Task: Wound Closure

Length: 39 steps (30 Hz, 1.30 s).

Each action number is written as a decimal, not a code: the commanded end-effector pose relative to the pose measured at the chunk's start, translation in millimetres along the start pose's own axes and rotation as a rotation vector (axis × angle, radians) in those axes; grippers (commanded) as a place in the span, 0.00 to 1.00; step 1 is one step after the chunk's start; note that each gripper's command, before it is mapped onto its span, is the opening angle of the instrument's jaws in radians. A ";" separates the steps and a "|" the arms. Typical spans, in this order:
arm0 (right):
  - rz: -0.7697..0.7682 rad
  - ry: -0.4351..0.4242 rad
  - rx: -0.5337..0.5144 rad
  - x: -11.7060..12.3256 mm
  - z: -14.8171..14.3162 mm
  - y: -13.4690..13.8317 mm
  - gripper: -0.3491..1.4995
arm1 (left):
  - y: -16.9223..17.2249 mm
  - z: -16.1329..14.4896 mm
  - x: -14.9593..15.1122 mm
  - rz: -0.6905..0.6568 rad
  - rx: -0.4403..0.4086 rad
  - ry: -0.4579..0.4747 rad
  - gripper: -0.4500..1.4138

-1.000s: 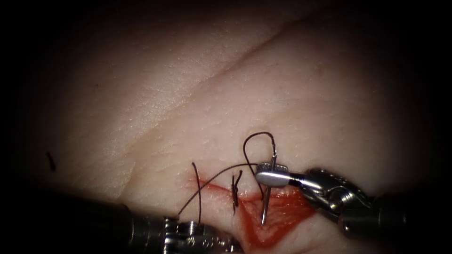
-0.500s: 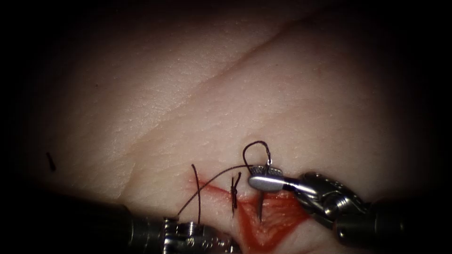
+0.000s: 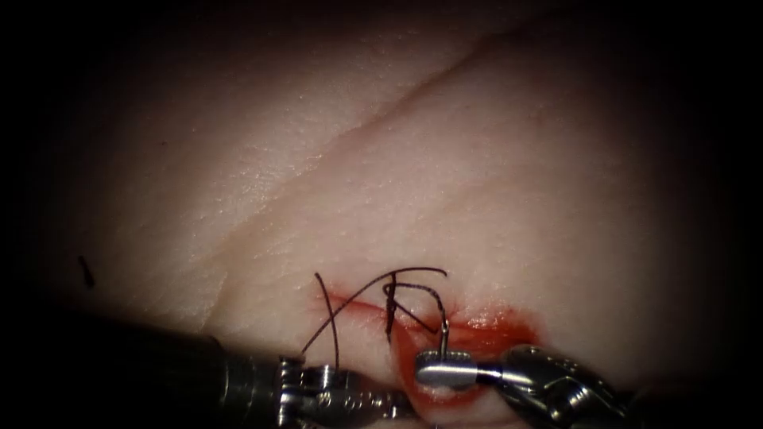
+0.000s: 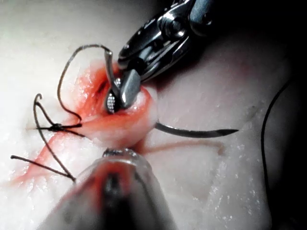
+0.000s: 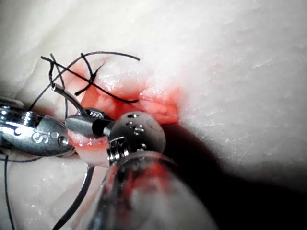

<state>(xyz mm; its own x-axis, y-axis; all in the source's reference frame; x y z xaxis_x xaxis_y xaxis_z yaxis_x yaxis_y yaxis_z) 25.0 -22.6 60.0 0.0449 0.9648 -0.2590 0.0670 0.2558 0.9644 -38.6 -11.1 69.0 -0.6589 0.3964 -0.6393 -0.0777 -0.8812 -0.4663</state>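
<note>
Needle (image 5: 72, 103) in right pincer (image 5: 88, 125) (clamped)

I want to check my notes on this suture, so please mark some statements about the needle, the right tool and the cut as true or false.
1. The right tool holds the needle near its tail end. True.
2. The needle lies free on the tissue. False: it passes through the tissue, and its tip is out, as the left wrist view shows.
3. The right tool's jaws are open. False: they are shut on the needle.
4. Red fluid lies around the cut. True.
5. Thread crosses the cut. True.
</note>
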 end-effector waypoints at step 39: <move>-0.378 0.083 -0.105 8.5 -7.4 6.5 0.85 | 0.6 -4.1 5.6 0.141 0.237 0.167 0.37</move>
<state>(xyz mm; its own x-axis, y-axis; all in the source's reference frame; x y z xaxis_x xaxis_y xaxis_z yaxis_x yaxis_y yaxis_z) 17.9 -11.6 64.0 -0.0455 0.7996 -0.5988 -0.0408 0.5975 0.8008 -39.0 -7.9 62.0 -0.5390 0.2880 -0.7916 -0.1836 -0.9573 -0.2232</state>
